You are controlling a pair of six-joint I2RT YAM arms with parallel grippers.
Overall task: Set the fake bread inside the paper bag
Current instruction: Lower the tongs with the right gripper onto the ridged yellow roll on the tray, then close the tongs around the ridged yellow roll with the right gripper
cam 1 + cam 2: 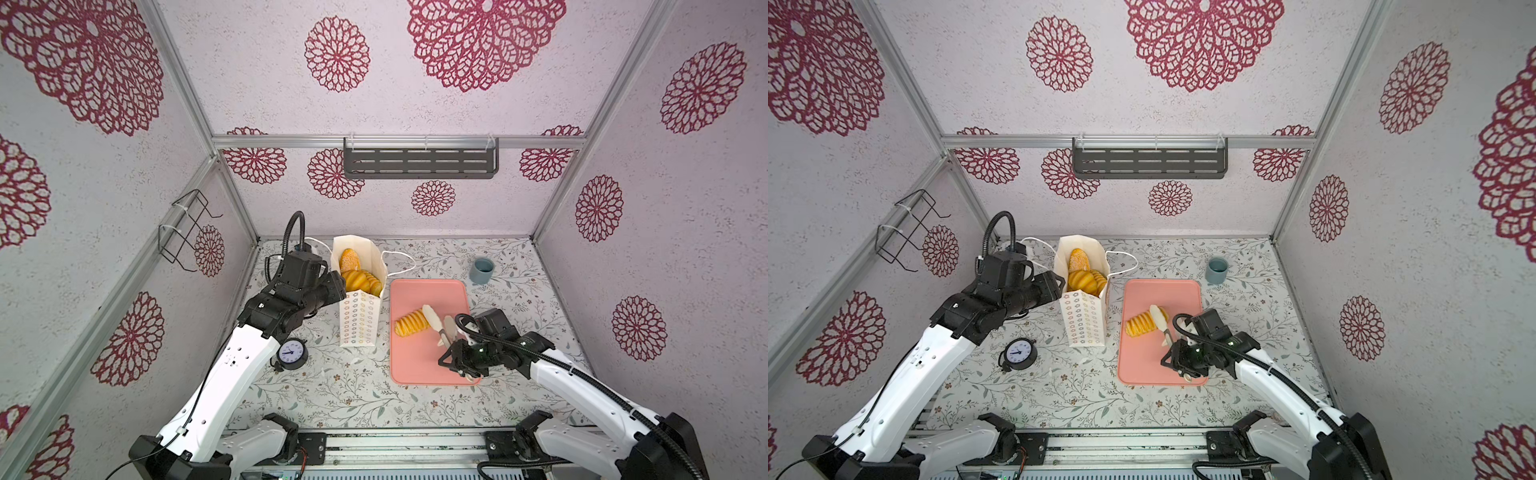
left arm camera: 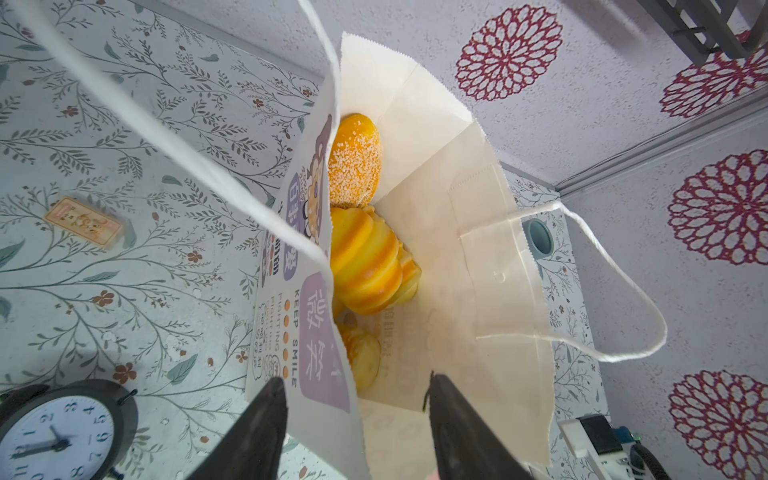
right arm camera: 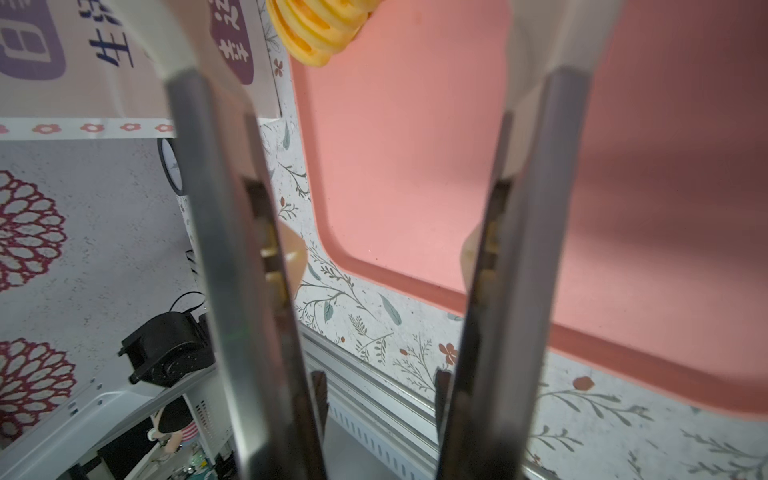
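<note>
Top views, bag: the tall white paper bag [image 1: 360,322] stands upright, left of the flat pink tray [image 1: 415,357], with glossy golden toy breads [image 1: 360,277] inside.
Top views, tray: one ridged golden roll [image 1: 1142,324] lies on it, beside a cream tip of the steel tongs [image 1: 1158,318].
Left wrist: your left gripper [image 2: 353,380] is spread wide astride the bag's printed wall.
Right wrist: your right gripper [image 3: 380,386] clamps the tongs; the roll sits between their parted tips.

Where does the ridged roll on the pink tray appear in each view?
In a top view: the ridged roll lies on the pink tray, right of the paper bag.
In a top view: the same, beside the tongs.
Left wrist: not in it.
Right wrist: its end, between the tongs' arms.
Shared landmark: the paper bag.
</note>
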